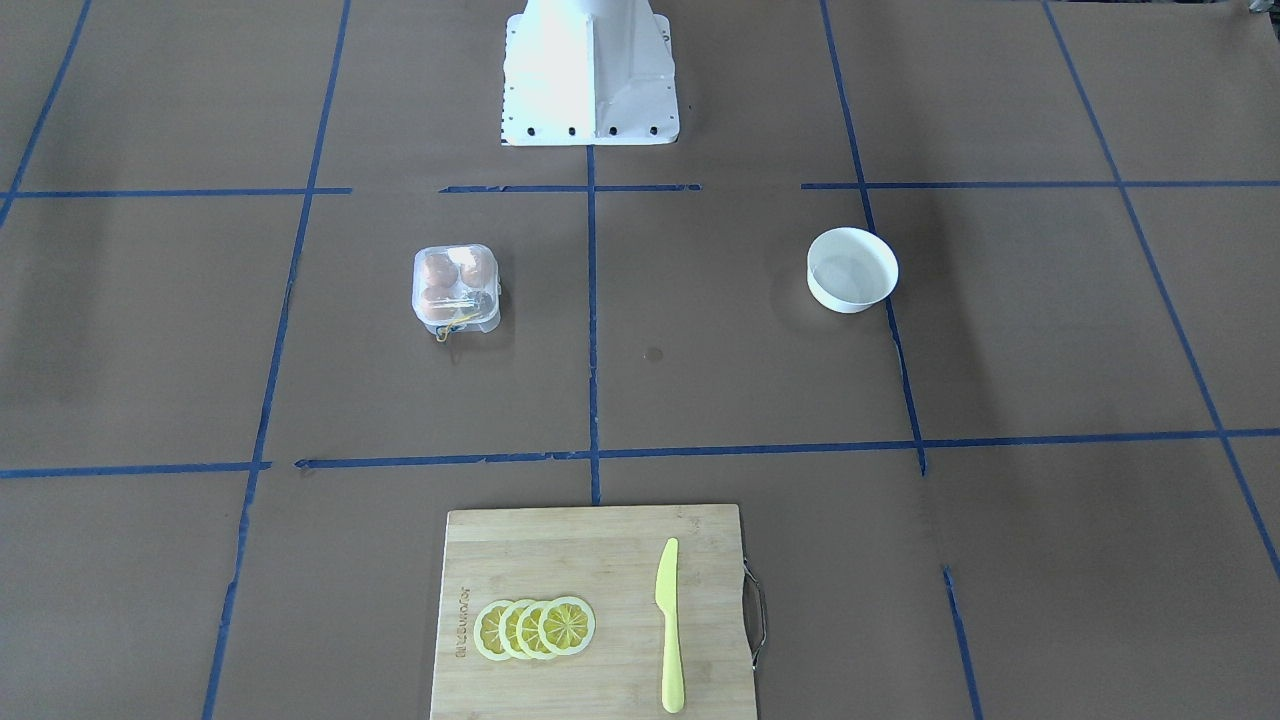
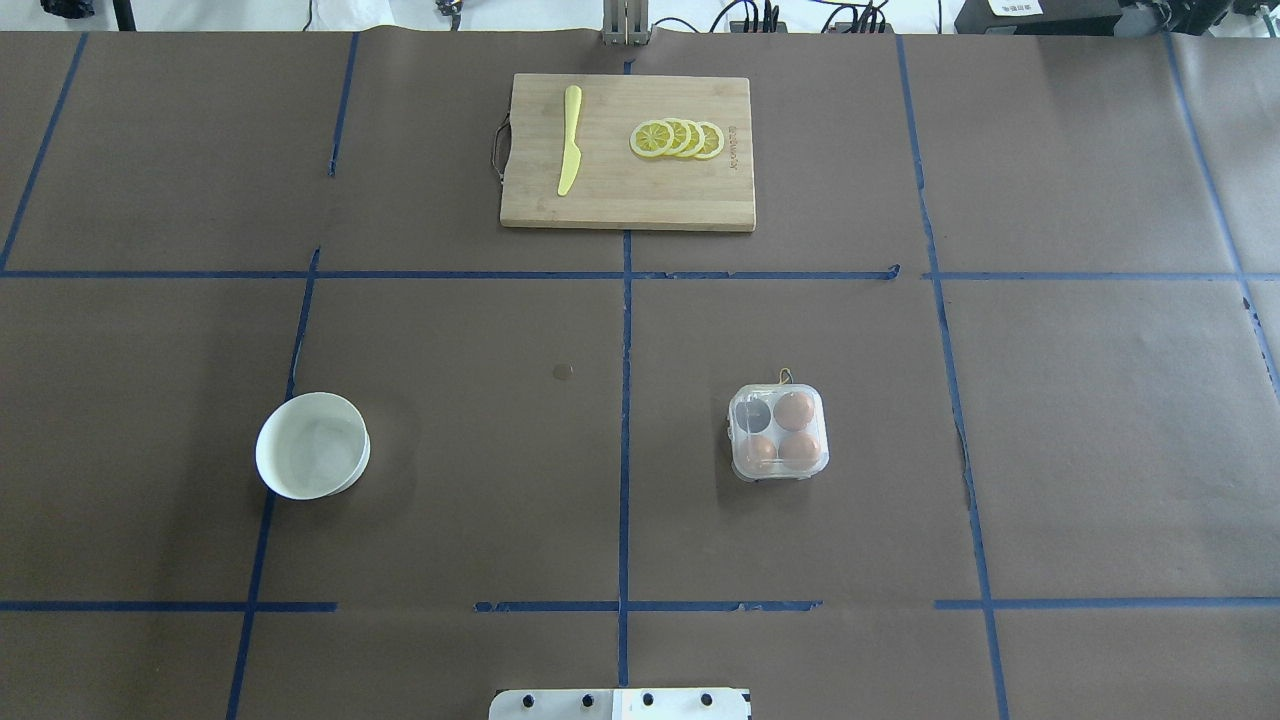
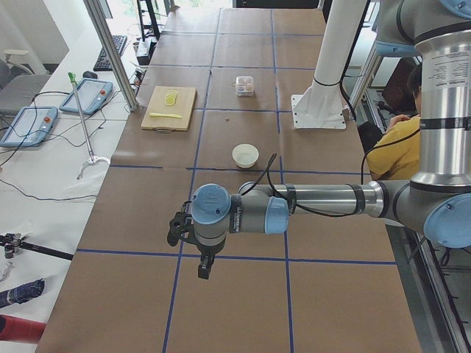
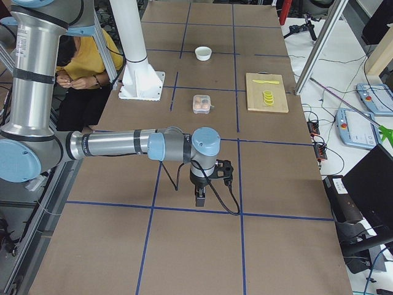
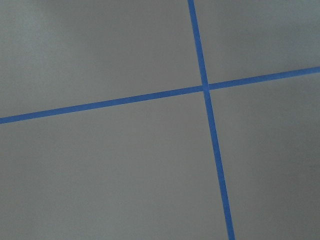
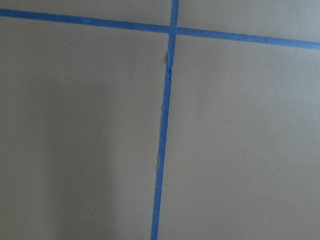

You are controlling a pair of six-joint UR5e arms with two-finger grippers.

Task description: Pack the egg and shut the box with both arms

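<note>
- Brown-paper table (image 2: pixel 450 500), blue tape (image 2: pixel 625 330) grid.
- Box (image 2: pixel 779 432) on robot's right half, just right of centre line, lid down.
- Eggs (image 2: pixel 795 410) in three of its four cells.
- Bowl (image 2: pixel 362 462) on left half, well apart from box.
- Board (image 2: pixel 620 205) at far edge, carrying knife (image 2: pixel 569 140) and lemon slices (image 2: pixel 678 138).
- Left tool (image 3: pixel 204 266) and right tool (image 4: pixel 200 198) pointing down over bare table ends, well away from box; fingers apart or together: cannot tell.
- Wrist views: paper and tape only.

My brown counter (image 2: pixel 480 480) wears a blue tape grid (image 2: pixel 625 450), beneath a clear plastic egg box (image 2: pixel 779 432) of brown-orange eggs (image 2: pixel 796 410), a round white bowl (image 2: pixel 312 445) and yellow lemon slices (image 2: pixel 678 139) on a pale wooden board (image 2: pixel 640 195).
</note>
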